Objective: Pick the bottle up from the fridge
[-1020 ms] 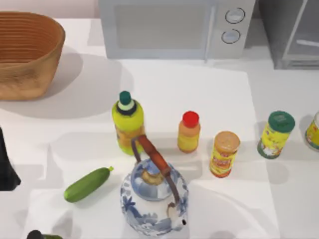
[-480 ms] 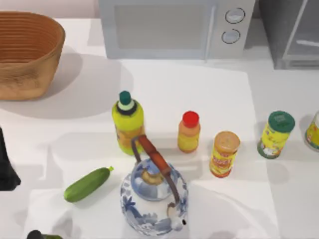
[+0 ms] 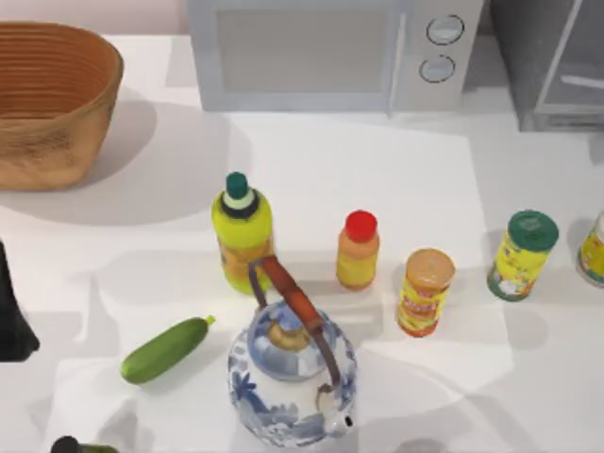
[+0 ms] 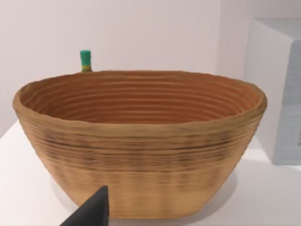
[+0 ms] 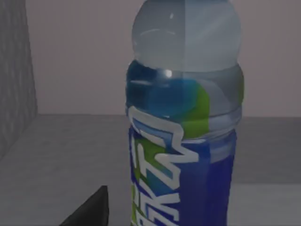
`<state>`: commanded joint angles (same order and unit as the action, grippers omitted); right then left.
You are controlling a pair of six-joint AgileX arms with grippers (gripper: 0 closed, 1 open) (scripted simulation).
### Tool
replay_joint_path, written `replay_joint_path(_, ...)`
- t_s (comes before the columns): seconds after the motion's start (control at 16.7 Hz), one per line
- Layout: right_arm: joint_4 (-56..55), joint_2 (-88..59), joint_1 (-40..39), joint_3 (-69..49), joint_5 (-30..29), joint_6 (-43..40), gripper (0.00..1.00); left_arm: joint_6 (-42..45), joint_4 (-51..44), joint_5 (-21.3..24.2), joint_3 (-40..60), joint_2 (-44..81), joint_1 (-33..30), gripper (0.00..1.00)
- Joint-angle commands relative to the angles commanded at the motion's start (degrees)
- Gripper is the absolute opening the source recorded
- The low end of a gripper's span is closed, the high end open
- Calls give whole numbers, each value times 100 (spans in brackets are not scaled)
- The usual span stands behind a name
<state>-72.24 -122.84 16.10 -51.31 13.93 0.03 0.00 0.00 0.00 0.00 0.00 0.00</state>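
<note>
The bottle (image 5: 186,127) stands upright very close in the right wrist view, clear at the top with a blue and green label. It rests on the grey floor inside the fridge (image 5: 56,155), whose grey wall is beside it. A dark part of my right gripper (image 5: 89,212) shows just beside the bottle's lower body. From above, the fridge (image 3: 552,66) is at the table's back right corner. My left arm (image 3: 11,316) is parked at the table's left edge, and its gripper (image 4: 91,212) faces the basket.
A wicker basket (image 3: 52,99) sits back left and a white microwave (image 3: 330,52) at the back. Mid-table stand a yellow-green bottle (image 3: 243,231), a small orange bottle (image 3: 358,250), a porcelain teapot (image 3: 291,373), a cucumber (image 3: 165,349) and cans (image 3: 425,293) (image 3: 524,255).
Nothing on the table has moved. Shadows at the table's right side, below the fridge and near the front, have shifted slightly.
</note>
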Motion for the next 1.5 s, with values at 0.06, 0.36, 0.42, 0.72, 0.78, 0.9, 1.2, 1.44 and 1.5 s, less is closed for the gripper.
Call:
replay_joint_path(0.06,157,-103,-110,-234,-107,-2,100,0,0,0,0,0,0,100)
replay_joint_path(0.36,410,-237,-284,-566,-276,-5,100,0,0,0,0,0,0,100)
replay_joint_path(0.42,410,-237,-284,-566,-276,-5,100,0,0,0,0,0,0,100)
replay_joint_path(0.72,611,-470,-306,-975,-299,-7,100,0,0,0,0,0,0,100)
replay_joint_path(0.78,720,-583,-327,-1215,-322,-8,100,0,0,0,0,0,0,100)
replay_joint_path(0.9,962,-821,-373,-1735,-372,-10,100,0,0,0,0,0,0,100)
replay_joint_path(1.2,1271,-1073,-434,-2259,-436,-14,100,0,0,0,0,0,0,100)
replay_joint_path(1.44,1271,-1073,-434,-2259,-436,-14,85,0,0,0,0,0,0,100)
replay_joint_path(1.5,1271,-1073,-434,-2259,-436,-14,77,0,0,0,0,0,0,100)
